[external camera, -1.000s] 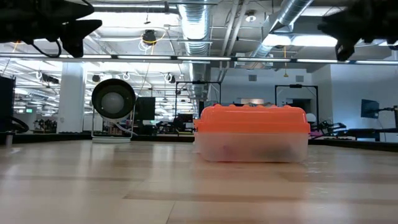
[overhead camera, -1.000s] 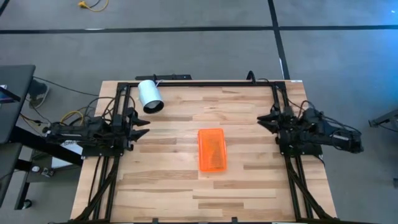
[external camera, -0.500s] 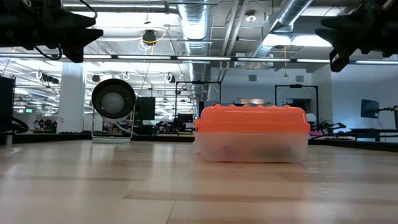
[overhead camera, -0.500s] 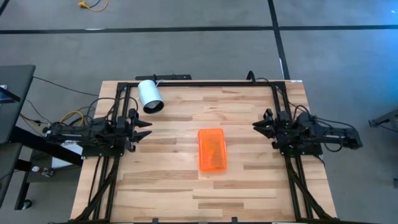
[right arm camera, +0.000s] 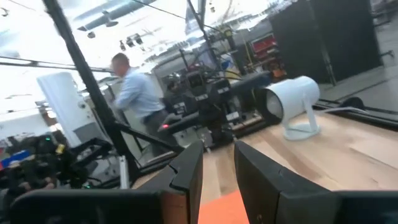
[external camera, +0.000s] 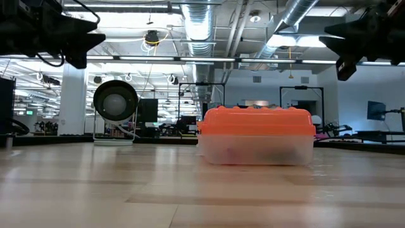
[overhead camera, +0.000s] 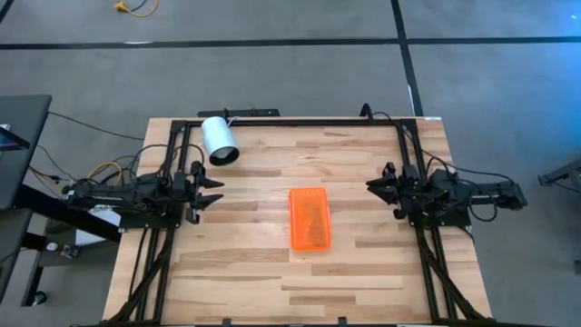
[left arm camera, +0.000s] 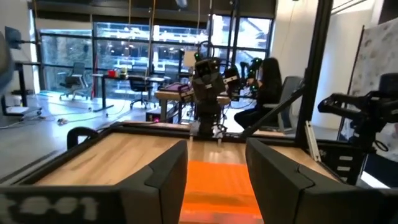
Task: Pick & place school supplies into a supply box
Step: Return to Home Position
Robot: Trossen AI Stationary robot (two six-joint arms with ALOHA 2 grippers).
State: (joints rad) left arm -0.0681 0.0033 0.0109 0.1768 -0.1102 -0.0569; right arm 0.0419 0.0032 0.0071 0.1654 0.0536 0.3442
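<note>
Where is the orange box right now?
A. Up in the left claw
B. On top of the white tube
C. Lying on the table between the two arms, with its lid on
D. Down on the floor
C: the orange box lies flat on the wooden table with its lid on. The left claw and the right claw are off to its sides, open and holding nothing.

— Can you read any lettering, label or number here?
— No, you can't. Your only candidate is a pale mark on the left hand, and it is too blurred to read.
</note>
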